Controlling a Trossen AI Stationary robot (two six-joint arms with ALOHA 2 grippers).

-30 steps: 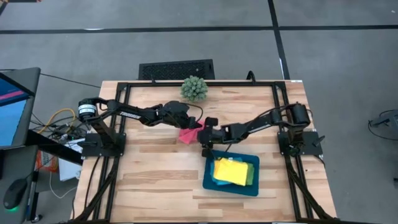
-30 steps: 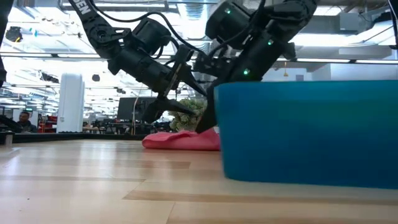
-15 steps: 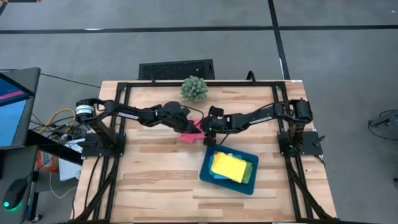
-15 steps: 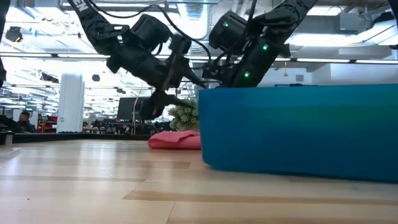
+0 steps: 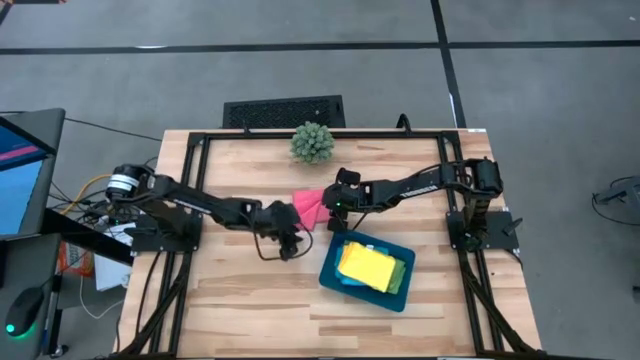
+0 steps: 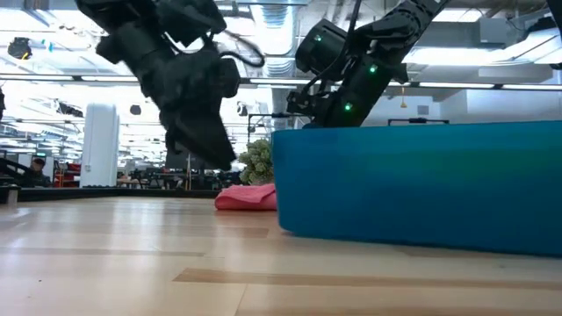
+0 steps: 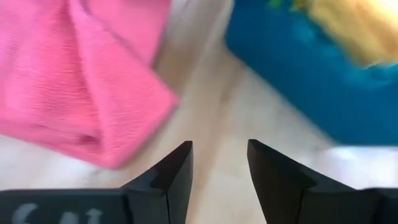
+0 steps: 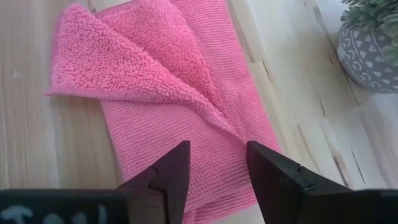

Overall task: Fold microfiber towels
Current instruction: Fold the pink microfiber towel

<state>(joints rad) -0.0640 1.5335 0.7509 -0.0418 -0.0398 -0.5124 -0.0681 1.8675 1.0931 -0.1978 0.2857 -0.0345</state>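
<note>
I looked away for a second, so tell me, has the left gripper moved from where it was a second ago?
Yes. In the high view the left gripper has pulled back from beside the spiky plant, toward the table's near edge, and now sits open left of the teal tray, off the pink towel.

High view: straight down over the whole tabletop (image 5: 240, 290). Low view: tabletop height, level, very near the tray (image 6: 421, 189) wall. Both wrist views look down, close on the pink towel (image 8: 180, 93); the left one also catches the tray, shared with high and low.
</note>
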